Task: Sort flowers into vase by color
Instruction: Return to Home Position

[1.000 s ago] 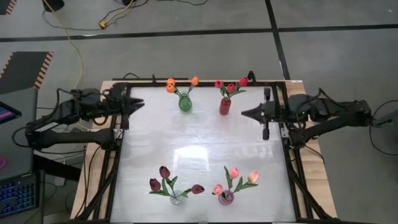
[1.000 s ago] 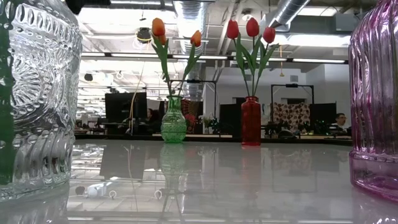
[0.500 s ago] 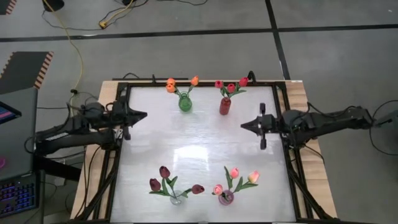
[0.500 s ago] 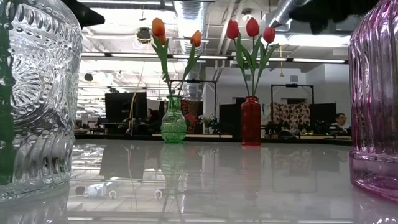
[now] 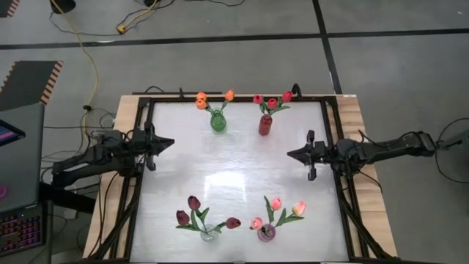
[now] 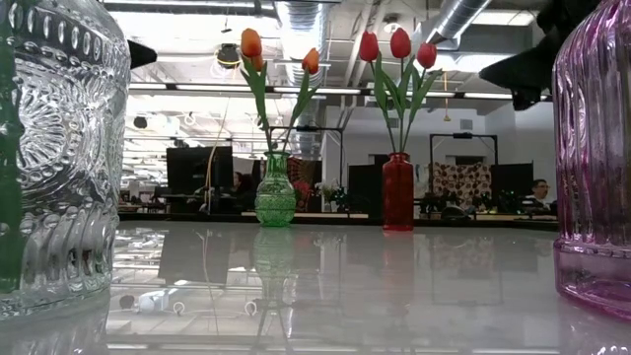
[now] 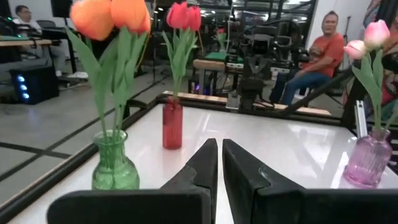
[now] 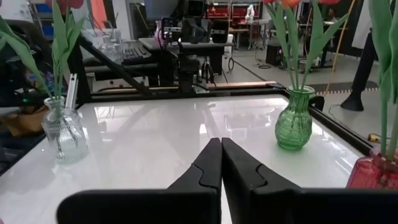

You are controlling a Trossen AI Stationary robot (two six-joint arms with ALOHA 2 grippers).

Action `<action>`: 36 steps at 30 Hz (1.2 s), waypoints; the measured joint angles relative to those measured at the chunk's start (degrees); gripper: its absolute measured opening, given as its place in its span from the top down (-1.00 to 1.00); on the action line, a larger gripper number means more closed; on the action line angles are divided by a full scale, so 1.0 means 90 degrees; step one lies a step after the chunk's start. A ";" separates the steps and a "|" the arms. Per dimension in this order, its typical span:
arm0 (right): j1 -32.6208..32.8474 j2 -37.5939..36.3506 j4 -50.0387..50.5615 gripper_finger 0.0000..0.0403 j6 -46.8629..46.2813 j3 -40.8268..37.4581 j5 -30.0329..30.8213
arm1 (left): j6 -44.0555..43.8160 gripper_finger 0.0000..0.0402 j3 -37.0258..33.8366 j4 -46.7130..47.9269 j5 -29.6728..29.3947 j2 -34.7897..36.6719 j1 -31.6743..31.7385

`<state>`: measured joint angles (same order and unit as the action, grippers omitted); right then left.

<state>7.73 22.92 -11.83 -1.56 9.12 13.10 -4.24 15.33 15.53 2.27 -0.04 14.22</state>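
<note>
Looking down, the high view shows orange flowers [image 5: 201, 101] in the green vase [image 5: 218, 122] and red flowers [image 5: 272, 103] in the red vase [image 5: 264, 126] at one end of the worktop [image 5: 234, 169]. Maroon flowers [image 5: 193, 202] in the clear vase [image 5: 207, 235] and pink flowers [image 5: 276, 204] in the pink vase [image 5: 266, 233] stand at the other. The left gripper [image 5: 167, 141] and right gripper [image 5: 292, 154] hover by opposite side edges. The low view has the green and red vases upright, apart. Each wrist view shows its gripper pressed together, empty.

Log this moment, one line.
left gripper: shut, empty, left edge | right gripper: shut, empty, right edge | orange tulips: green vase | red tulips: red vase | maroon tulips: clear vase | pink tulips: pink vase
</note>
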 joint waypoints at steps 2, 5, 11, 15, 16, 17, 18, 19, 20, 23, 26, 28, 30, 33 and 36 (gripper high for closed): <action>0.0000 -0.0126 -0.0055 0.84 -0.0003 -0.0161 -0.0005 | -0.0020 0.94 -0.0068 -0.0034 0.0033 -0.0031 0.0000; -0.0012 -0.0306 -0.0125 0.87 -0.0002 -0.0393 -0.0015 | -0.0017 0.95 -0.0311 -0.0443 0.0032 -0.0079 0.0000; -0.0143 -0.0716 -0.0121 0.84 -0.0013 -0.0686 -0.0021 | 0.0033 0.95 -0.0920 -0.1449 0.0103 -0.0019 0.0000; -0.0266 -0.1038 -0.0105 0.82 -0.0006 -0.0877 -0.0143 | 0.0049 0.95 -0.1307 -0.1924 0.0108 -0.0019 0.0000; -0.0291 -0.1116 -0.0082 0.82 -0.0004 -0.0919 -0.0144 | 0.0080 0.95 -0.1386 -0.2002 0.0110 -0.0021 0.0000; -0.0313 -0.1189 -0.0034 0.83 0.0002 -0.0939 -0.0144 | 0.0121 0.95 -0.1475 -0.2087 0.0108 -0.0022 0.0000; -0.0342 -0.1270 0.0014 0.83 0.0004 -0.0939 -0.0148 | 0.0144 0.95 -0.1589 -0.2216 0.0104 -0.0022 0.0000; -0.0375 -0.1339 0.0060 0.84 0.0007 -0.0939 -0.0146 | 0.0152 0.95 -0.1642 -0.2246 0.0089 -0.0029 0.0000; -0.0403 -0.1407 0.0105 0.85 0.0013 -0.0939 -0.0148 | 0.0168 0.95 -0.1637 -0.2263 0.0005 -0.0028 0.0002; -0.0474 -0.1610 0.0190 0.87 0.0094 -0.0939 -0.0149 | 0.0203 0.95 -0.1637 -0.2209 -0.0098 -0.0029 0.0002; -0.0530 -0.1829 0.0319 0.86 0.0179 -0.0939 -0.0165 | 0.0274 0.95 -0.1637 -0.2222 -0.0118 -0.0022 0.0000; -0.0559 -0.1989 0.0521 0.84 0.0177 -0.0939 -0.0192 | 0.0298 0.95 -0.1637 -0.2220 -0.0118 -0.0022 0.0000; -0.0586 -0.2164 0.0751 0.83 0.0178 -0.0939 -0.0206 | 0.0305 0.95 -0.1640 -0.2217 -0.0120 -0.0022 0.0000; -0.0626 -0.2438 0.1026 0.85 0.0226 -0.0935 -0.0205 | 0.0436 0.95 -0.1640 -0.2209 -0.0123 -0.0022 0.0000; -0.0713 -0.2535 0.1054 0.86 0.0264 -0.0932 -0.0206 | 0.0470 0.95 -0.1640 -0.2205 -0.0127 -0.0022 0.0002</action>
<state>1.31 0.11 -2.34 0.82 0.73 11.25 -0.01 0.58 -4.32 1.13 -0.23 14.24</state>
